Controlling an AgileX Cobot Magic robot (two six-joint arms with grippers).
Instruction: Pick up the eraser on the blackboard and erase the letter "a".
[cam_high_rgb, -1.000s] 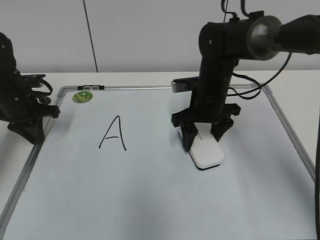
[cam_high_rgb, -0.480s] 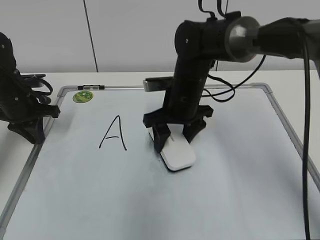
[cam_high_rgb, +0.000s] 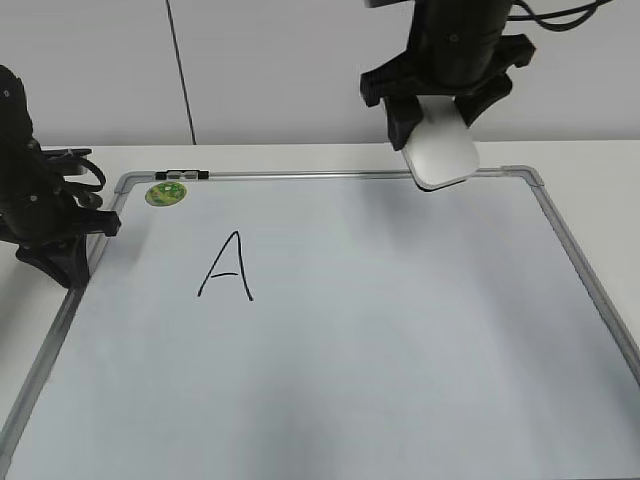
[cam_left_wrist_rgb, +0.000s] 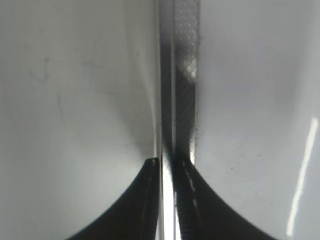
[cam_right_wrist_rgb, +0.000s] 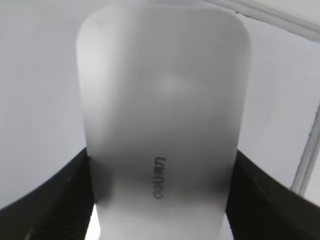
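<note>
My right gripper (cam_high_rgb: 433, 118) is shut on the white eraser (cam_high_rgb: 440, 150) and holds it in the air above the back edge of the blackboard (cam_high_rgb: 400, 340). In the right wrist view the eraser (cam_right_wrist_rgb: 160, 110) fills the space between the jaws (cam_right_wrist_rgb: 162, 200), grey print facing the camera. No small letter "a" shows on the board; only a tall capital "A" (cam_high_rgb: 227, 267) is there. My left gripper (cam_high_rgb: 68, 265) sits at the board's left edge. In the left wrist view its jaws (cam_left_wrist_rgb: 167, 165) are closed on the frame rail (cam_left_wrist_rgb: 180, 75).
A round green sticker (cam_high_rgb: 165, 193) sits at the board's back left corner. A small dark clip (cam_high_rgb: 182, 175) lies on the back rail. The grey frame (cam_high_rgb: 580, 270) runs along the right side. A pale wall stands behind the table.
The right gripper slid the eraser leftward across the board, then lifted it off and carried it up to the back right. The left arm has not moved.
</note>
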